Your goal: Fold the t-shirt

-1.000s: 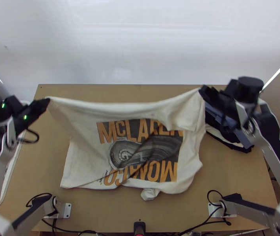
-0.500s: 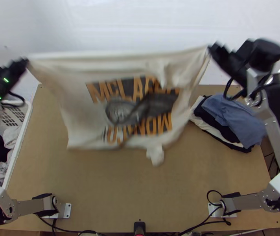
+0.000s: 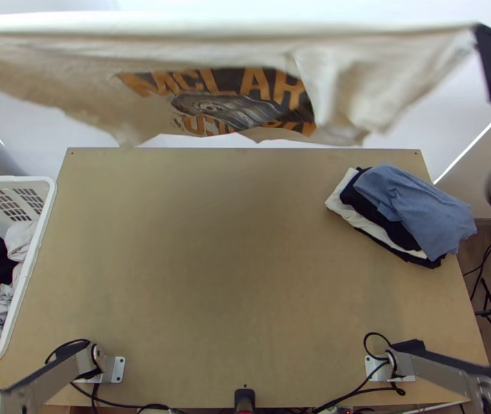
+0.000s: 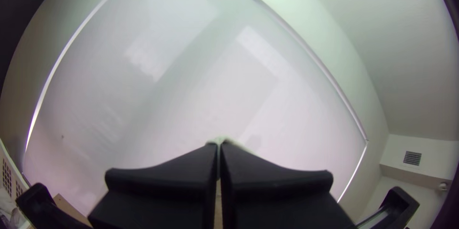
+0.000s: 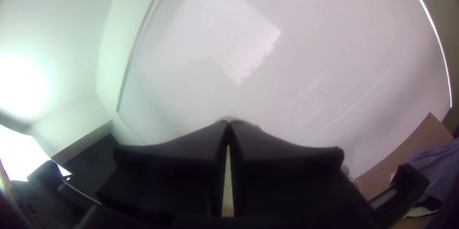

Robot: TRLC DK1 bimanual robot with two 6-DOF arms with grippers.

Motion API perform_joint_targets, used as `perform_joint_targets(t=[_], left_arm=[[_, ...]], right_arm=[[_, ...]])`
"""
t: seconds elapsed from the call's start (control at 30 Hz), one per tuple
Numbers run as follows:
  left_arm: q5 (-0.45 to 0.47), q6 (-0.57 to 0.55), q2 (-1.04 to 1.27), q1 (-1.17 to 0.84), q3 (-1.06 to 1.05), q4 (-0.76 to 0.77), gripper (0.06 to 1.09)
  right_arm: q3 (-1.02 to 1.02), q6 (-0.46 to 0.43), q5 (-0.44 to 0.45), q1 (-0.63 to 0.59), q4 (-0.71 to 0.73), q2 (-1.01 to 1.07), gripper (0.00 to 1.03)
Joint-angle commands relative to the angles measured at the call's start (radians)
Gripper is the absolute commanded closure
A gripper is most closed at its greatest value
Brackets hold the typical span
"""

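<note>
In the top view the right gripper is high at the upper right, shut on one end of the cream t-shirt's upper edge. The shirt hangs stretched across the picture's top, its dark and orange print facing the camera, its lower edge raised past the table's far edge. In the left wrist view my left gripper is shut, with pale cloth at its fingertips. The right wrist view has my right gripper with its tips together on a bit of the shirt.
A stack of folded clothes, blue on top, lies at the table's right. The white laundry basket with dark and light clothes stands along the left edge. The wooden table spreads between them.
Both grippers have gone up and apart, carrying the t-shirt from over the table to the top of the picture. Its lower part has lifted away from the table; the basket and stack came into fuller view.
</note>
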Motion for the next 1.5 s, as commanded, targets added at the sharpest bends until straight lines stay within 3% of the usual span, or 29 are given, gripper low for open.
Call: perform_joint_targets(t=[0.0,0.2,0.5,0.7,0.87,0.97,1.23,1.47], left_arm=[[0.012,-0.016,-0.199,0.018,-0.049,-0.080,1.05],[0.014,-0.010,-0.250,0.019,-0.086,-0.099,1.05],[0.021,0.022,-0.245,0.024,-0.177,-0.110,1.05],[0.119,0.218,-0.294,0.007,-0.572,-0.171,1.05],[0.155,0.431,-0.348,-0.077,-0.979,-0.126,1.05],[0.141,0.477,-0.299,-0.129,-1.091,-0.047,1.05],[0.099,0.504,-0.020,-0.238,-1.059,0.113,1.05],[0.087,0.519,0.315,-0.218,-0.870,0.208,1.05]], right_arm=[[-0.007,0.013,-0.032,0.000,-0.174,-0.221,1.00],[0.025,0.013,-0.038,0.009,-0.246,-0.276,1.00],[0.042,0.009,-0.045,0.012,-0.292,-0.198,1.00],[-0.495,-0.033,-0.072,0.008,-0.284,-0.198,1.00],[-1.013,-0.065,-0.092,0.015,0.010,-0.213,1.00],[-1.141,-0.094,-0.091,0.020,0.151,-0.135,1.00],[-1.039,-0.169,-0.091,-0.006,0.248,0.112,1.00],[-0.887,-0.186,-0.091,-0.005,0.265,0.308,1.00]])
